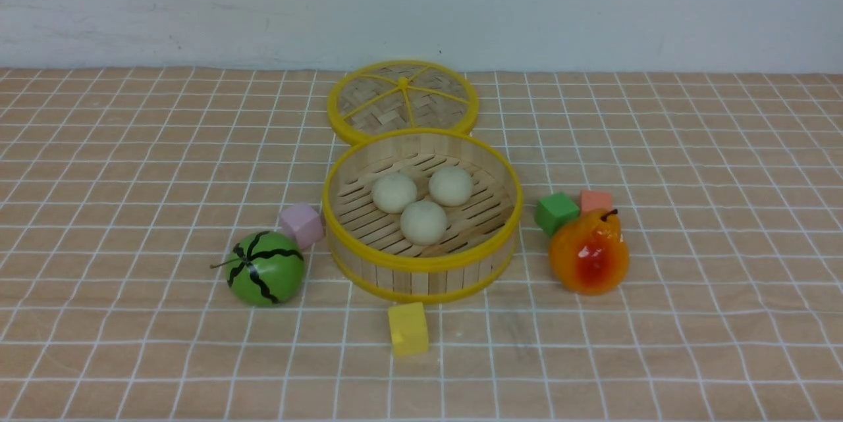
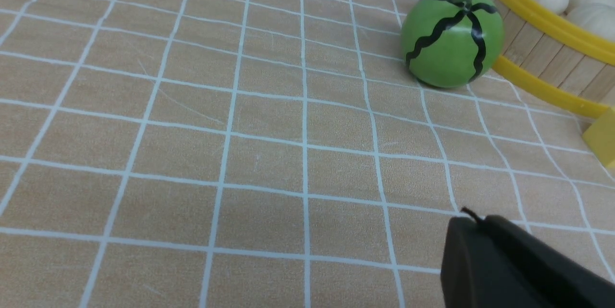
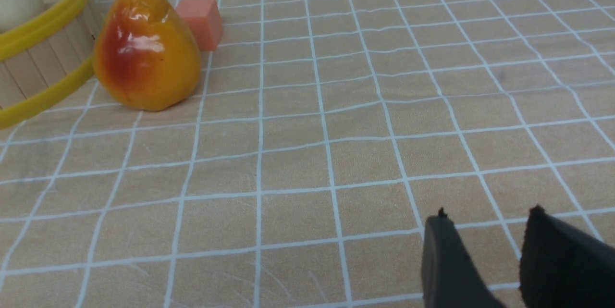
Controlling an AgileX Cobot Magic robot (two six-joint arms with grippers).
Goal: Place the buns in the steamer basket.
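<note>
Front view: three buns sat inside the steamer basket mid-worktop, lid behind it; no arms visible. Left wrist: left pincer near watermelon toy, shut. Right wrist: right pincer slightly spread, holding nothing, w/ pear well apart.

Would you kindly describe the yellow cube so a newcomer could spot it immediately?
Find the steamer basket at mid-table. Just in front of its near rim, on the camera side, sits the yellow cube. It stands alone; the other cubes are pink, green and salmon, beside the basket.
</note>
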